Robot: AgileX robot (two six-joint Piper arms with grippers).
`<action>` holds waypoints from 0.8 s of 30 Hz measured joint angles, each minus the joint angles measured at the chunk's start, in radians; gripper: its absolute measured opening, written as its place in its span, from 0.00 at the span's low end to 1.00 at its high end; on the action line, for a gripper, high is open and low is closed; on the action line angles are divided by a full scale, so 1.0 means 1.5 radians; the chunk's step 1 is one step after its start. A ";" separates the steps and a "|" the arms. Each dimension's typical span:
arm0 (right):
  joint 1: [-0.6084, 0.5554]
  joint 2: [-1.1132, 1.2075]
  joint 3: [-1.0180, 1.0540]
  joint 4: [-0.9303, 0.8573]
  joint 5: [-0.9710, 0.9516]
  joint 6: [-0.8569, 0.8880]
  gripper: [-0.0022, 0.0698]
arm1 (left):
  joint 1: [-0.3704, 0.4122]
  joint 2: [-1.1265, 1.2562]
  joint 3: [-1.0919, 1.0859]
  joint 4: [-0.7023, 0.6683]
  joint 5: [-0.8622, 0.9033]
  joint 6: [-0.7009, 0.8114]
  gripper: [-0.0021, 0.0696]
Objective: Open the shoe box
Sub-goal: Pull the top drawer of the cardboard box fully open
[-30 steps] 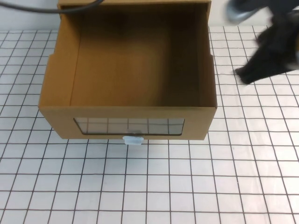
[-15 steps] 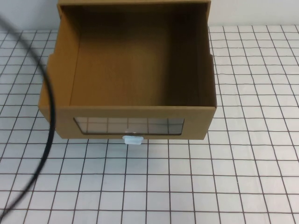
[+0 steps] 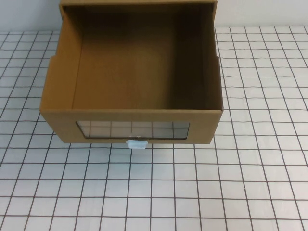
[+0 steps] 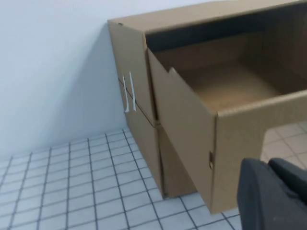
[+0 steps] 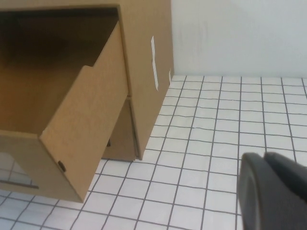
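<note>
The shoe box [image 3: 132,115] is set at the far middle of the gridded table [image 3: 260,183], with its back against the pale wall [image 4: 53,62]. It is found open: the drawer [image 3: 60,82] is drawn out of the cardboard sleeve [image 4: 127,57] toward the robot, and its brown inside is exposed from above. A clear window [image 3: 133,130] is cut in the drawer's front panel, and grid lines are seen through it. A small pale tab [image 3: 136,144] is fixed just under the window, at the panel's lower edge. Thin white strips [image 5: 154,62] are seen on the sleeve's right side, and similar ones on its left side. Neither arm is caught in the high view. The left gripper [image 4: 269,187] is seen only in its own wrist view, as a dark shape near the drawer's front left corner; whether it is apart or together cannot be told. The right gripper [image 5: 266,182] is seen in its own wrist view over the table, well apart from the box's right side; it is closed together, and nothing is held in it.
</note>
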 joint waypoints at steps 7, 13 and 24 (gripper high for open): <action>0.000 -0.043 0.054 0.026 -0.020 0.001 0.01 | 0.000 -0.092 0.140 -0.110 -0.027 0.000 0.03; 0.000 -0.043 0.075 0.030 -0.039 0.001 0.01 | 0.000 -0.093 0.174 -0.140 -0.021 0.000 0.03; 0.000 -0.043 0.086 0.031 -0.061 0.001 0.01 | 0.000 -0.093 0.174 -0.148 -0.006 0.000 0.03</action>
